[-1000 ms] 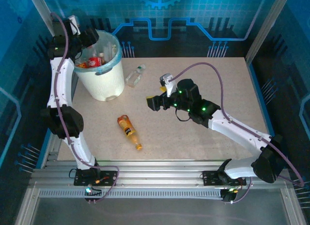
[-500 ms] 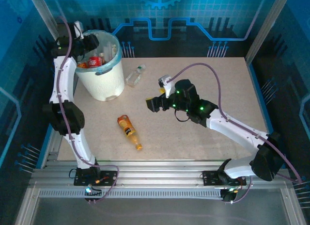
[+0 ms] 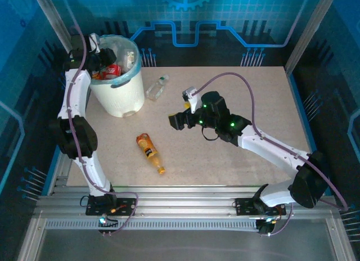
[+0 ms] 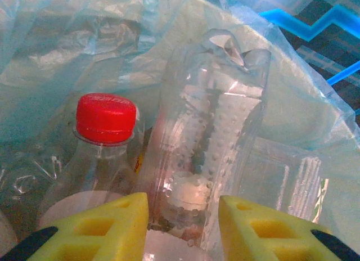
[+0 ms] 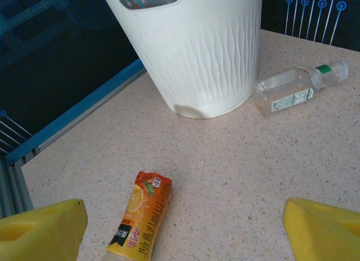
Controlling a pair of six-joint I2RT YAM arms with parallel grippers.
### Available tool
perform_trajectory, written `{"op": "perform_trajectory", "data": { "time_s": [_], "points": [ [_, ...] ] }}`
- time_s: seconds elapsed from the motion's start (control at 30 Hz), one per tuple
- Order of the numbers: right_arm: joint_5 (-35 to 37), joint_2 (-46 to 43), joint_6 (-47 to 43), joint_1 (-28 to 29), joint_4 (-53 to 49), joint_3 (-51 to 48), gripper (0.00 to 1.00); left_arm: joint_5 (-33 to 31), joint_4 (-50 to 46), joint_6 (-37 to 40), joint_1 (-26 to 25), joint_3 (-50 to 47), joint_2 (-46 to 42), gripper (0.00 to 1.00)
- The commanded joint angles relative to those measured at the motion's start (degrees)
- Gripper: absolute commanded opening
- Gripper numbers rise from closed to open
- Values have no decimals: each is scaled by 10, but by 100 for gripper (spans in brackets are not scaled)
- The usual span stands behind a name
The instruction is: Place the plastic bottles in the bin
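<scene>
One empty right gripper, jaws wide.

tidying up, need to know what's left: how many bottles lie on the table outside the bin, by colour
orange bottle: 1
clear bottle: 1
total: 2

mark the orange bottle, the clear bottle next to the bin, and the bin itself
orange bottle [image 3: 149,153], top external view, on its labelled body.
clear bottle [image 5: 291,92], right wrist view, on its clear body near the label.
bin [image 3: 122,98], top external view, on its white outer wall.
</scene>
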Motion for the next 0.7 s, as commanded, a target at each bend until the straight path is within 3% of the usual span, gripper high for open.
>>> {"op": "perform_trajectory", "data": {
  "time_s": [0.0,0.13,0.27,0.47,0.67],
  "points": [
    [-8,2,2,9,-5,22,91,21,-50,-7,0,37,-12,44],
    [3,9,8,10,-22,32,91,0,-22,-13,0,52,-59,50],
    [5,38,6,18,-55,58,91,-25,29,-12,-2,-1,-133,51],
    [16,119,3,55,-137,132,91,-65,113,43,-28,-200,-299,54],
    [12,215,3,116,-221,203,91,-91,180,131,-97,-436,-481,57]
  ]
}}
